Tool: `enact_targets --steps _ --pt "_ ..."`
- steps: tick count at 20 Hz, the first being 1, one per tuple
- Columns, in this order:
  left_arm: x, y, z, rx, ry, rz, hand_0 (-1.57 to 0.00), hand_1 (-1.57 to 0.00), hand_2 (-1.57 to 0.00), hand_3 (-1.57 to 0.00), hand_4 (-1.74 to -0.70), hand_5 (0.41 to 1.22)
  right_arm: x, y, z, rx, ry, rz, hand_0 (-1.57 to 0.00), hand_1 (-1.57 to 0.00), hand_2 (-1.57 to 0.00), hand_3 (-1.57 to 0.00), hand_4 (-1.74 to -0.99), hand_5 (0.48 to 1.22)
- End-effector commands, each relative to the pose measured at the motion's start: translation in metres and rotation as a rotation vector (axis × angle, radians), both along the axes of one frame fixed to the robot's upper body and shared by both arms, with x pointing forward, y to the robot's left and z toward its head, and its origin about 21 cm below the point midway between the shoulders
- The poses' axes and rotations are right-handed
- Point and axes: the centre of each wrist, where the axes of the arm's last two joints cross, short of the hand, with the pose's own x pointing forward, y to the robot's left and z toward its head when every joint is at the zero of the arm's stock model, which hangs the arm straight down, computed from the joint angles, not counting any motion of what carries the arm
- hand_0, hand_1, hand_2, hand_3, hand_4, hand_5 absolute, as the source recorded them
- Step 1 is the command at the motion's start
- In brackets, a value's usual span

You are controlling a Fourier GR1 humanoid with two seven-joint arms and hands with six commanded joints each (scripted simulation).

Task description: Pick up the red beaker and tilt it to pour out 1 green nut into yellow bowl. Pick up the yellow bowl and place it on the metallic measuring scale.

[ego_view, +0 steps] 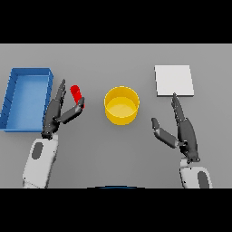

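The red beaker (76, 94) stands left of the yellow bowl (121, 105), between the thumb and the straight fingers of my left hand (58, 110). The thumb tip reaches its lower right side; the fingers lie along its left. I cannot tell whether they touch it. The bowl sits mid-table, and I see no green nut in it. The metallic scale (174, 80) is a pale flat square at the back right. My right hand (181, 130) is open on the table in front of the scale, to the right of the bowl, holding nothing.
A blue tray (12, 96) with raised walls lies at the far left, just beside my left hand.
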Motion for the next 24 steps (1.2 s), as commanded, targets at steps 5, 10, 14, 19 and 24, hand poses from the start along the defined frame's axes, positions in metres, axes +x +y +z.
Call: enact_targets --steps 5,10,14,19,24 --pt "0.019 -0.009 -0.009 0.007 -0.016 -0.010 0.00 0.00 0.00 0.00 -1.21 0.636 0.000 -0.001 -0.003 -0.011 0.014 -0.008 0.00 0.00 0.00 0.00 -1.247 0.673" --pt "0.039 -0.022 -0.009 0.056 -0.049 -0.026 0.00 0.00 0.00 0.00 -1.26 0.664 -0.003 -0.002 0.000 0.009 0.011 0.006 0.00 0.00 0.00 0.00 -1.264 0.690" --pt "0.052 -0.024 -0.010 0.071 -0.057 -0.020 0.00 0.00 0.00 0.00 -1.26 0.684 -0.007 -0.002 -0.003 0.003 -0.008 0.002 0.00 0.00 0.00 0.00 -1.261 0.690" --pt "0.060 -0.037 -0.014 0.032 -0.080 0.025 -0.57 -0.61 -0.60 -0.42 -1.42 0.860 -0.002 0.001 -0.001 -0.020 -0.004 -0.008 0.00 0.00 0.00 0.00 -1.247 0.688" --pt "0.059 -0.041 -0.022 0.010 -0.175 -0.012 -1.24 -1.25 -1.25 -1.11 -1.57 1.103 0.000 -0.001 -0.004 -0.016 0.000 -0.011 0.00 0.00 0.00 0.00 -1.233 0.686"
